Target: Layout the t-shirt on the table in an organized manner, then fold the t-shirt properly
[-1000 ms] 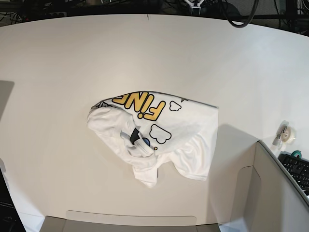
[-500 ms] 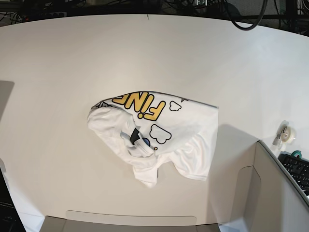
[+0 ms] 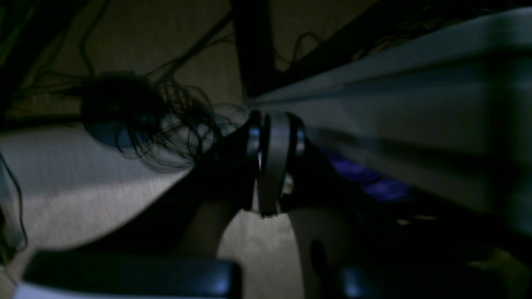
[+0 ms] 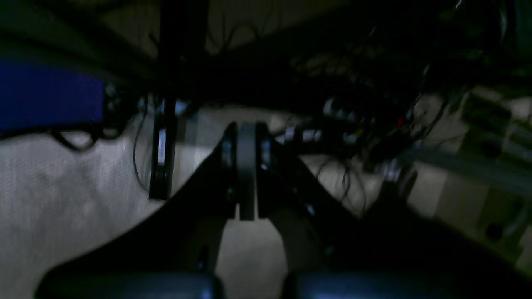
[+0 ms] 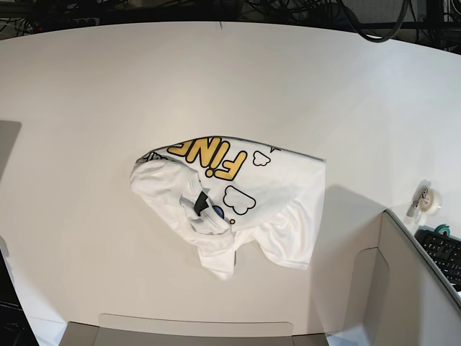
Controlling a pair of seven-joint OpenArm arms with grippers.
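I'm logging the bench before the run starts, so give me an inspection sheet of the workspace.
Surface: white table, bare apart from the shirt and a roll of tape.
Job's things: t-shirt crumpled in a heap near the middle, yellow letters showing, not laid out, not folded.
Clutter: roll of tape at the table's right edge; keyboard beyond a grey panel.
Grippers: left gripper and right gripper both shut, holding nothing, away from the shirt; neither shows in the base view.
Cables: tangle behind the far edge; none on the table.
Surroundings: dark, dim floor in the wrist views.
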